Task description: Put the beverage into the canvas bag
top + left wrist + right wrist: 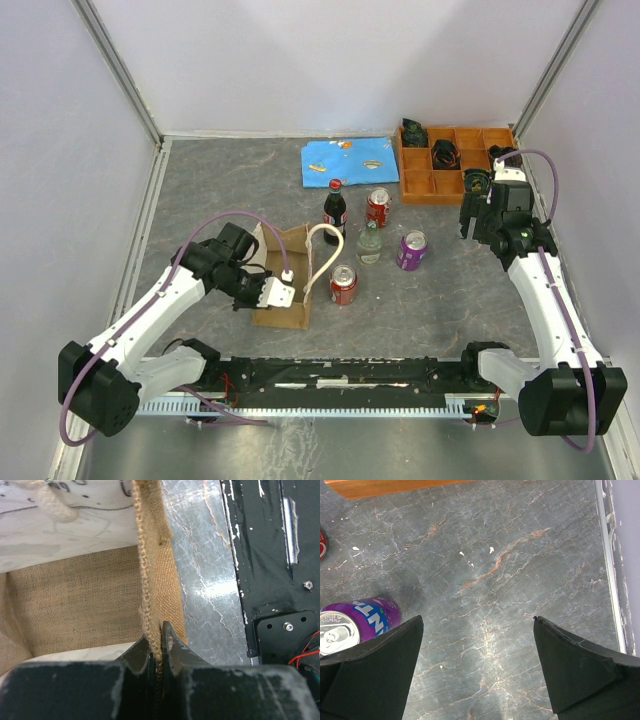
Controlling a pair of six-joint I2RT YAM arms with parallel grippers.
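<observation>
The canvas bag (290,262) stands upright at centre left, its mouth open and its cream handles (326,248) arching to the right. My left gripper (277,293) is shut on the bag's burlap rim (150,580); the inside of the bag (75,600) looks empty. Several drinks stand to the right of the bag: a red can (343,284), a clear bottle (370,243), a purple can (411,250), a cola bottle (335,210) and another red can (378,207). My right gripper (472,226) is open and empty (477,622), above bare table to the right of the purple can (357,622).
An orange compartment tray (418,183) with dark items sits at the back right, its edge in the right wrist view (395,486). A blue cloth (350,160) lies at the back centre. The arms' black base rail (340,375) runs along the near edge. Walls enclose the table.
</observation>
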